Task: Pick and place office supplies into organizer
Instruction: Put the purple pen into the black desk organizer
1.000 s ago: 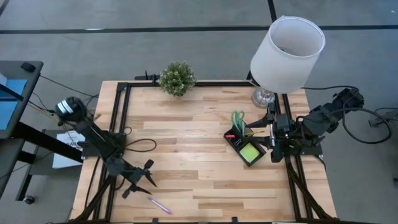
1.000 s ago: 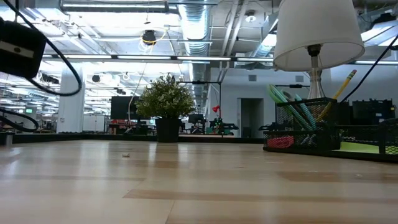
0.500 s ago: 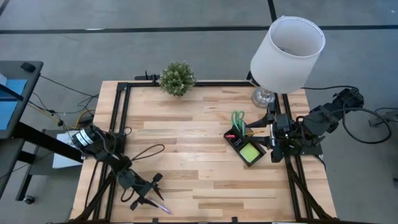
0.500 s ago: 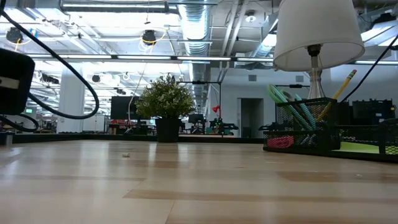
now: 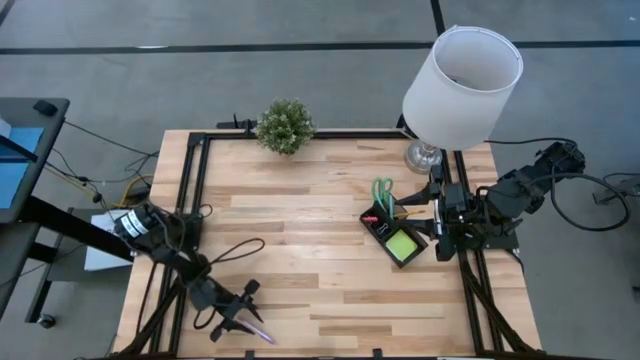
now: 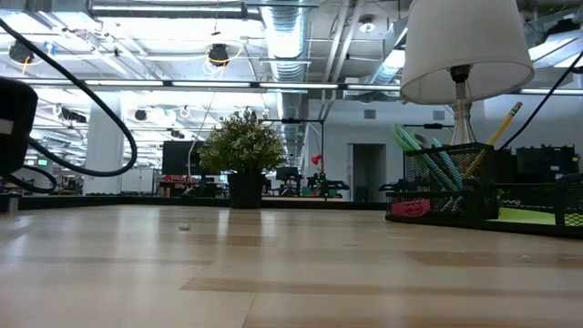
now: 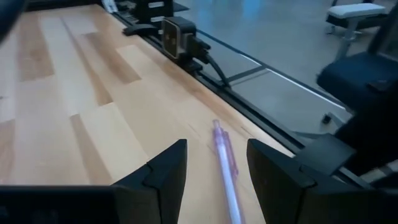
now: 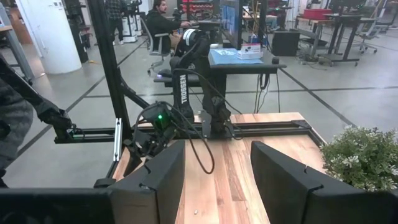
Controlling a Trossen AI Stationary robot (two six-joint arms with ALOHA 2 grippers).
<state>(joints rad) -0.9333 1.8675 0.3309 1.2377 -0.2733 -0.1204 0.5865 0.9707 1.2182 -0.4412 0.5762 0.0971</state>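
A: Purple pen point(image 7: 225, 168) — where's it seen?
B: Flat on table point(image 5: 300, 240) near 7 o'clock edge; slim, translucent lilac barrel. Left gripper point(image 7: 214, 171) is poised over it, fingers parted, nothing held.
A: Organizer point(image 5: 397, 232)?
B: Black mesh, at 3 o'clock; green scissors point(image 5: 383, 192), lime pad point(image 5: 404, 243) are seen inside. Right gripper point(image 8: 217, 180) is parked beside it, partly open, empty.

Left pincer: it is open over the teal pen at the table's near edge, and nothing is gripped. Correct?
Not quite. The pen is purple, not teal, as the left wrist view shows. The left pincer is open over it near the table edge, gripping nothing.
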